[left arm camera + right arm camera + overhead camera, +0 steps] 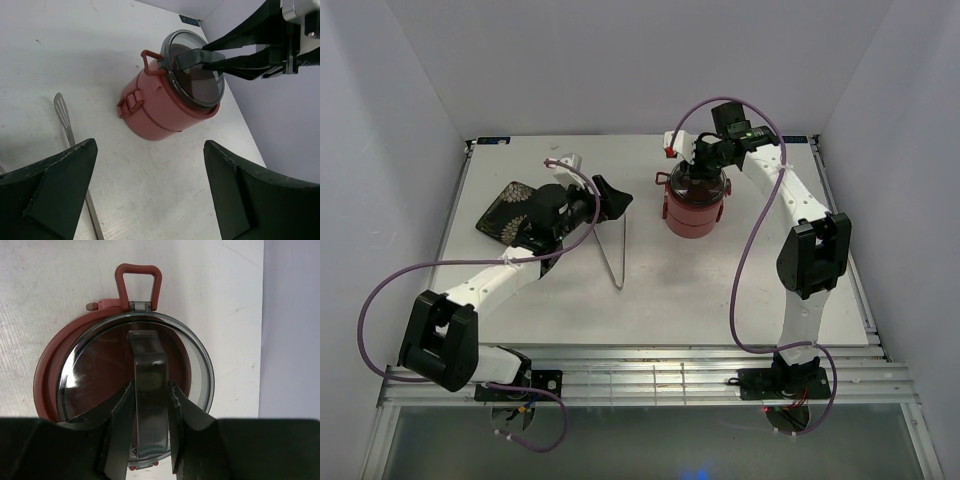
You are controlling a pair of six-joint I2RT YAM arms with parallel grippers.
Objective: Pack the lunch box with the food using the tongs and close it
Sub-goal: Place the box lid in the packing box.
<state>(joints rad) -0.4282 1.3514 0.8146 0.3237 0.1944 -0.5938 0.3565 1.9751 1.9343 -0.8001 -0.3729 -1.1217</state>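
Observation:
The dusty-red round lunch box (693, 212) stands upright at the back middle of the table, its tiers stacked. A smoky clear lid (90, 365) lies on top of it, a little off-centre. My right gripper (150, 390) is shut on the lid's dark bar handle (149, 362), one finger on each side. In the left wrist view the lunch box (155, 112) shows its side clasp, with the right gripper (200, 56) on the lid. The tongs (613, 250) lie flat on the table, left of the box. My left gripper (150, 147) hovers open and empty beside the tongs (65, 117). No food shows.
A dark square patterned plate (503, 208) sits at the back left, partly hidden behind my left wrist. White walls close in the table on the left, back and right. A red loop handle (138, 285) sticks out from the box's side.

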